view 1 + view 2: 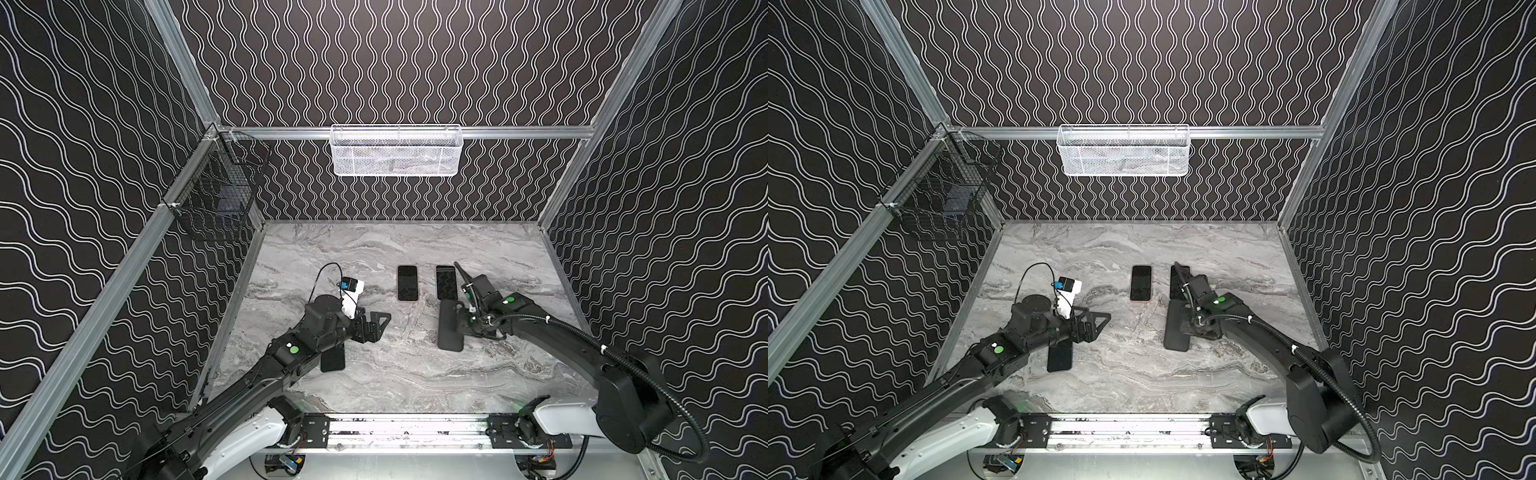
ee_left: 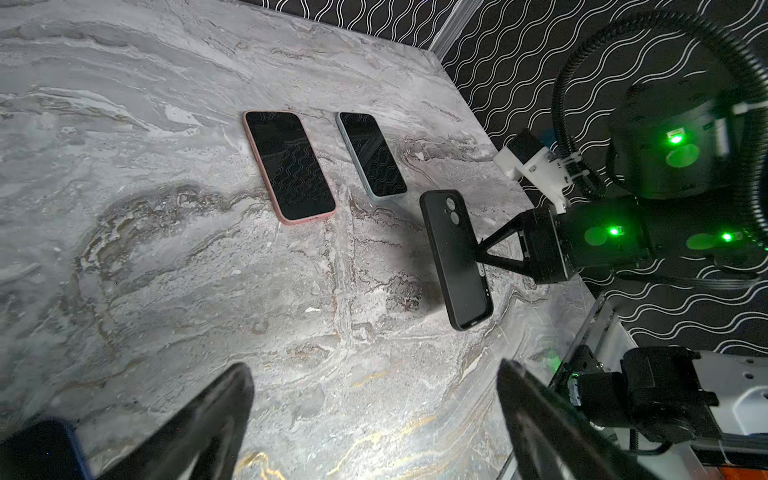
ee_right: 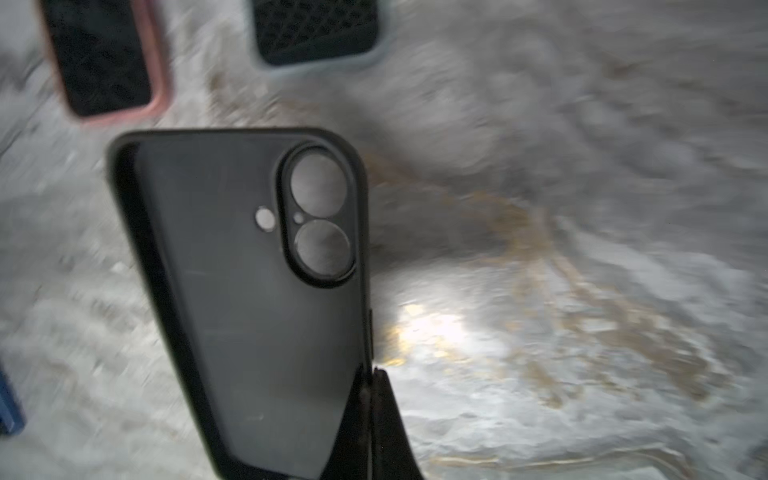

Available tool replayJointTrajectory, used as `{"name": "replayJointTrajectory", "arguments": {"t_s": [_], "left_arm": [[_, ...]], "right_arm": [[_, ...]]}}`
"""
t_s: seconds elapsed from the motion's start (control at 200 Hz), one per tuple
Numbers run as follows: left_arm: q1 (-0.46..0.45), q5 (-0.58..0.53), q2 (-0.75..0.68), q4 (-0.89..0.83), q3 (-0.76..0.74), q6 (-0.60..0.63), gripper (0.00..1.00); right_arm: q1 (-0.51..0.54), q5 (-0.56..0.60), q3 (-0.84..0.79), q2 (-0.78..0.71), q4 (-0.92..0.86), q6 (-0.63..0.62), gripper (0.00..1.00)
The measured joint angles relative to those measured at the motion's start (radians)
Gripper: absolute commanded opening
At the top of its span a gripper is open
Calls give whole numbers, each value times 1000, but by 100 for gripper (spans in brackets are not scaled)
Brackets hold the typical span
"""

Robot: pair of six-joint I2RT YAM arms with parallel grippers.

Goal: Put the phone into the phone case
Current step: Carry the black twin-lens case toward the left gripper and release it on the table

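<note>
My right gripper is shut on the long side wall of a black phone case. The case is tilted, with its camera cut-outs towards the far end. Just beyond it two phones lie screen up, side by side: a pink-edged phone and a pale-blue-edged phone. My left gripper hovers open and empty over bare marble, left of the phones. A dark blue phone-shaped slab lies partly under my left arm.
A white mesh basket hangs on the back wall. A black wire basket hangs in the left corner. An aluminium rail runs along the table's front edge, and patterned walls close in the other three sides.
</note>
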Motion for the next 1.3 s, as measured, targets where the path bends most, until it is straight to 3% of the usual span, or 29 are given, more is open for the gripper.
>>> {"name": "replayJointTrajectory", "arguments": {"t_s": [0.28,0.696,1.096,1.296], "left_arm": [[0,-14,-33,-38,-18,-5,95],[1,-178,-68,-184,14,-5,96],[24,-208,-30,-209,-5,-37,97],[40,-185,37,-185,-14,-55,97]], "right_arm": [[53,-84,-3,11,52,-36,0],[272,-143,250,310,5,-309,0],[286,-94,389,518,-35,-476,0],[286,-59,399,502,-45,-487,17]]}}
